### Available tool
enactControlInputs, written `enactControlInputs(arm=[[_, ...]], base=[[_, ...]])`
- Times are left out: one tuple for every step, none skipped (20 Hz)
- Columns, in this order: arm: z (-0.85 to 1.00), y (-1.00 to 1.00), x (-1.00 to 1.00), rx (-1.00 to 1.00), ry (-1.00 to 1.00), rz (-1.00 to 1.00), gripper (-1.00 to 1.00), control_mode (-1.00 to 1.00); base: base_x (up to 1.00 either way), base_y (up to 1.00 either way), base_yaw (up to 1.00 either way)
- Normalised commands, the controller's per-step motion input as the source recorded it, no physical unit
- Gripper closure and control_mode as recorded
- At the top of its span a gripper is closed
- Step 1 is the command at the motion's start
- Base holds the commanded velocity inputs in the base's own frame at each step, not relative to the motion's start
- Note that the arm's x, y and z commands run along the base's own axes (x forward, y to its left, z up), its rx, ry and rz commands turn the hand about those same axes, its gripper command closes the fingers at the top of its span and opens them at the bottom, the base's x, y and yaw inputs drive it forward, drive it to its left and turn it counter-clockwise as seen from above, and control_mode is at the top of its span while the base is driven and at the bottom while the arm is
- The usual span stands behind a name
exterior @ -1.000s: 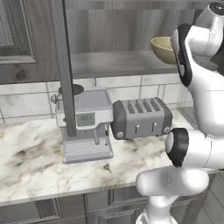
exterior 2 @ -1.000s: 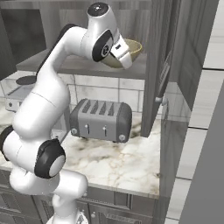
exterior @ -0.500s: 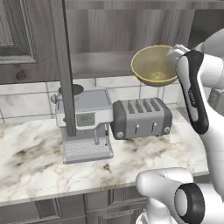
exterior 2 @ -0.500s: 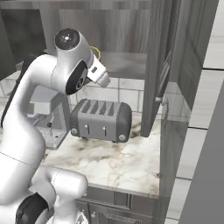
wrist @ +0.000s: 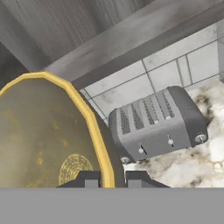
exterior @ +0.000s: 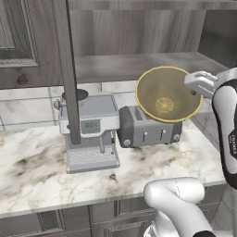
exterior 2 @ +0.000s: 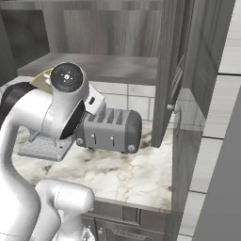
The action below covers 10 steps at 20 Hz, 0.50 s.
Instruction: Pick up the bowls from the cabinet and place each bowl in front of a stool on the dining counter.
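Tan-olive bowl point(exterior: 165, 95) with yellowish rim, tipped on edge, open side toward the left base camera, held in the air in front of the cabinet point(exterior: 139, 37) shelf and above the toaster point(exterior: 150, 128). Gripper point(wrist: 113, 178) closed on the bowl's rim, one fingertip point(wrist: 89, 179) inside, the other outside. Coffee machine point(exterior: 90, 134) just left of the toaster on the marble worktop point(exterior: 37, 171).

The bowl point(exterior: 166, 95) looks like glazed tan-olive ceramic, faintly glossy. The cabinet point(exterior: 139, 32) is matt grey wood grain. Toaster point(exterior: 148, 129) and coffee machine point(exterior: 90, 134): brushed metal. The worktop point(exterior: 41, 171) is polished marble.
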Motion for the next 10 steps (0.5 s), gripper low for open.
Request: enactControlInputs(arm=[[0.00,0.14,-0.58,-0.01,0.00,0.15,1.00,-1.00],[0.00,0.11,-0.54,-0.01,0.00,0.13,1.00,-1.00],[0.00,0.08,-0.54,0.00,0.00,0.11,1.00,-1.00],[0.00,0.06,-0.46,0.00,0.00,0.09,1.00,-1.00],[0.00,0.06,-0.43,0.00,0.00,0.08,1.00,-1.00],[0.00,0.06,-0.39,0.00,0.00,0.08,1.00,-1.00],[0.00,0.06,-0.39,0.00,0.00,0.08,1.00,-1.00],[0.00,0.00,0.00,0.00,0.00,0.00,1.00,1.00],[0.00,0.00,0.00,0.00,0.00,0.00,1.00,1.00],[0.00,0.00,0.00,0.00,0.00,0.00,1.00,1.00]], base=[[0.00,0.00,0.00],[0.00,0.00,0.00],[0.00,0.00,0.00],[0.00,0.00,0.00],[0.00,0.00,0.00],[0.00,0.00,0.00],[0.00,0.00,0.00],[-0.44,0.05,0.09],[-0.49,0.06,0.08],[-0.51,0.07,0.07]])
